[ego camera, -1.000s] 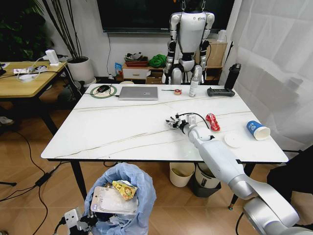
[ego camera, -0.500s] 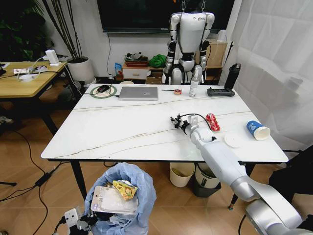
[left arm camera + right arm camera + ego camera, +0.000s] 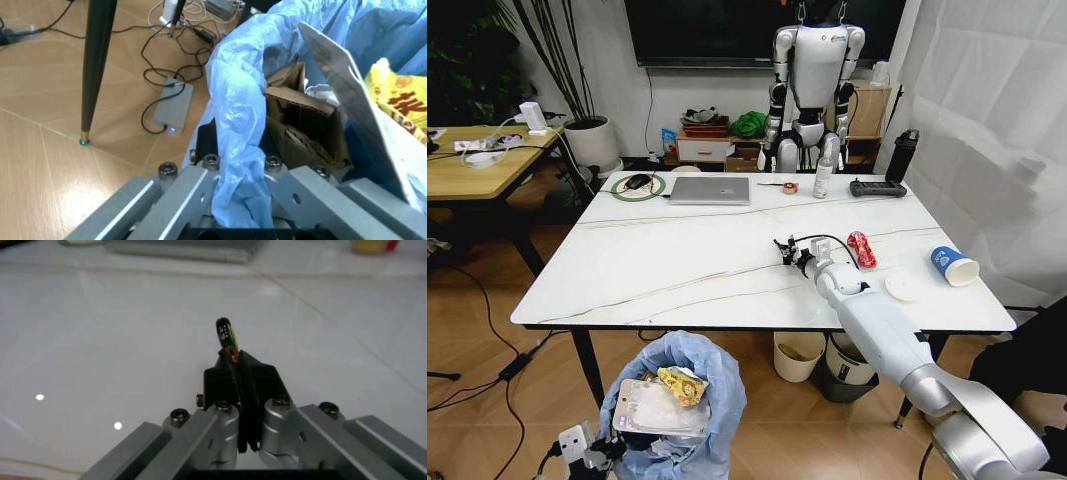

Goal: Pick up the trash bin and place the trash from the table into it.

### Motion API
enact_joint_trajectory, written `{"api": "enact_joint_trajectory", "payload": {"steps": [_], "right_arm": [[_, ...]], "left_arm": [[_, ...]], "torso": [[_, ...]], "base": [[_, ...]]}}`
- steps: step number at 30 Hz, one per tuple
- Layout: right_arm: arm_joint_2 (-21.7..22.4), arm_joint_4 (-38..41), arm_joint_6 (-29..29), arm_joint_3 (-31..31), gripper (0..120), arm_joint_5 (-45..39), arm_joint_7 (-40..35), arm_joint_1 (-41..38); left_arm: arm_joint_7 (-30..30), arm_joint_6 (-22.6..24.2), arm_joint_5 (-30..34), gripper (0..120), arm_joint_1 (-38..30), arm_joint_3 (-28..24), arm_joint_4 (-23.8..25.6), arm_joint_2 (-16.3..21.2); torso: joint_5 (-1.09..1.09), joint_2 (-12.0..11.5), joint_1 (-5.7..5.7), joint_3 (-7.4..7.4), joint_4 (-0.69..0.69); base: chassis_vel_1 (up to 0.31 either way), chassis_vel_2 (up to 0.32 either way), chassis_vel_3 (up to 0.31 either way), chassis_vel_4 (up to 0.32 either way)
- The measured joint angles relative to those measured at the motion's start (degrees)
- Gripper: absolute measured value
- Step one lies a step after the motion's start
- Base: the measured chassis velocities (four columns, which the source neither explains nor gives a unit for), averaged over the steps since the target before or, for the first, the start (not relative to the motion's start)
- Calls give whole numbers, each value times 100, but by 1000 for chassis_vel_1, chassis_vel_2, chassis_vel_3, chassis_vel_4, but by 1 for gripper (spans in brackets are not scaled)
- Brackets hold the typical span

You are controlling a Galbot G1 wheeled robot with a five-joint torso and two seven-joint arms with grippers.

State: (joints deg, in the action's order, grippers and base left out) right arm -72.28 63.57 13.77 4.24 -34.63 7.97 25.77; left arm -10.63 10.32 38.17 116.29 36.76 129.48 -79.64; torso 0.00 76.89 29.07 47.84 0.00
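The trash bin (image 3: pixel 673 402), lined with a light-blue bag, hangs below the table's near edge, and my left gripper (image 3: pixel 585 448) is shut on its rim. In the left wrist view the left gripper (image 3: pixel 238 172) pinches the bag (image 3: pixel 233 115), with brown cardboard (image 3: pixel 303 125) and a yellow wrapper (image 3: pixel 403 100) inside. My right gripper (image 3: pixel 783 246) hovers just over the middle of the white table (image 3: pixel 657 260). It is shut (image 3: pixel 237 365) on a thin dark-green battery (image 3: pixel 225 332). A red wrapper (image 3: pixel 861 249), a blue-white paper cup (image 3: pixel 953 266) and a white lid (image 3: pixel 901 288) lie to its right.
A silver laptop (image 3: pixel 711 190), a spray bottle (image 3: pixel 825 175), a tape roll (image 3: pixel 790 187), a black controller (image 3: pixel 878 187) and a green ring holding a mouse (image 3: pixel 638 185) line the far edge. Two other bins (image 3: pixel 798 355) stand under the table. A wooden desk (image 3: pixel 477 165) stands at the left.
My right gripper has shifted slightly right and away over the table, and has closed on the battery. The bin and left gripper have not moved.
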Motion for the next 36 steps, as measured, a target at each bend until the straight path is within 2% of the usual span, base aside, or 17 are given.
{"api": "enact_joint_trajectory", "payload": {"steps": [5, 6, 10, 12, 13, 15, 20, 28, 35, 36], "right_arm": [[759, 1934, -519, 339, 0, -1142, 555, 437], [759, 1934, -519, 339, 0, -1142, 555, 437], [1417, 3272, -901, 788, 0, -1429, 950, 763], [1713, 4101, -1027, 1196, 0, -1403, 1012, 1088], [1713, 4101, -1027, 1196, 0, -1403, 1012, 1088], [1870, 4492, -1106, 1587, 0, -1193, 1006, 1384], [1948, 4711, -1297, 2265, 0, -561, 899, 1852], [1888, 4546, -1368, 2373, 3, -317, 768, 1977], [1940, 4638, -1177, 2107, 30, -343, 576, 2124], [1940, 4638, -1177, 2107, 30, -343, 576, 2124]], "left_arm": [[-2, 0, 30, 0, -7, 18, 21, -6], [-2, 0, 30, 0, -7, 18, 21, -6], [-2, 1, 47, 0, -11, 55, 28, -4], [-6, 5, 74, 0, -27, 82, 28, -2], [-6, 5, 74, 0, -27, 82, 28, -2], [-19, 15, 99, 0, -58, 106, 21, 14], [-43, 45, 145, 0, -113, 107, 23, 36], [-45, 49, 162, 0, -109, 109, 71, 63], [-44, 49, 132, 0, -180, 30, -12, 56], [-44, 49, 132, 0, -180, 30, -12, 56]], "torso": [[-1, 1, -1, -2, -1], [-1, 1, -1, -2, -1], [-1, 1, -1, -2, -5], [1, 1, -1, -2, -1], [1, 1, -1, -2, -1], [0, 1, -2, -2, -2], [0, 1, -2, -2, -2], [0, 0, -1, -1, -2], [0, 0, -1, -1, -1], [0, 0, -1, -1, -1]], "base": [[0, 0, 0, 0], [0, 0, 0, 0], [0, 0, 0, 0], [0, 0, 0, 0], [0, 0, 0, 0], [0, 0, 0, 0], [0, 0, 0, 0], [0, 0, 0, 0], [0, 0, 0, 0], [0, 0, 0, 0]]}}
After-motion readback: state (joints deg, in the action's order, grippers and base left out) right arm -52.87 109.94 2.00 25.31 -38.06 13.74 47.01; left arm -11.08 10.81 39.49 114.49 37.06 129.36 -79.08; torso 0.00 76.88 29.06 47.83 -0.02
